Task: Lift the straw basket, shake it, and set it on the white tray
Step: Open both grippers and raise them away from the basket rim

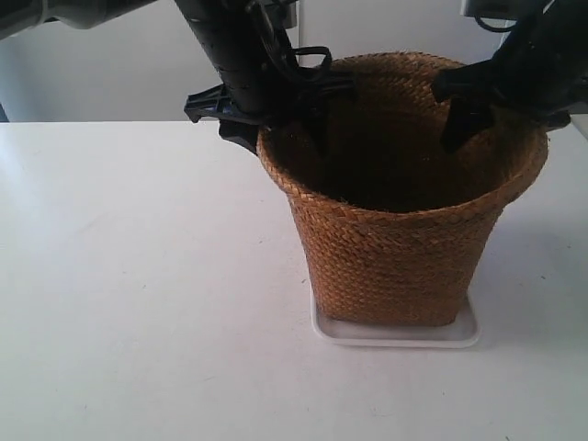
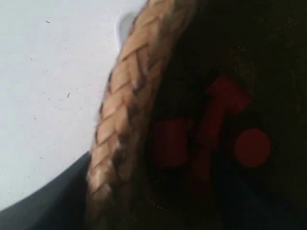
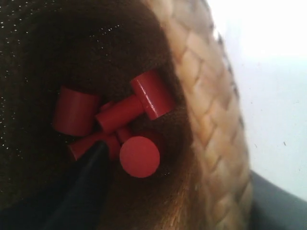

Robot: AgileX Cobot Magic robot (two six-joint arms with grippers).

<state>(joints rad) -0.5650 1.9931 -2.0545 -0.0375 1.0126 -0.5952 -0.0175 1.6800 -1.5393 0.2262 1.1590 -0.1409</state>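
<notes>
Straw basket (image 1: 400, 216) sits upright on the white tray (image 1: 397, 336), right of centre on the table (image 1: 138, 303), red pegs (image 3: 127, 122) inside. Right gripper (image 3: 192, 201) straddles the rim, jaws apart, seemingly not pinching. Left gripper (image 2: 108, 201) is at the rim; grip state unclear, too dark. Risk: a finger snagging the braid on withdrawal, tipping or dragging the basket off the tray.
</notes>
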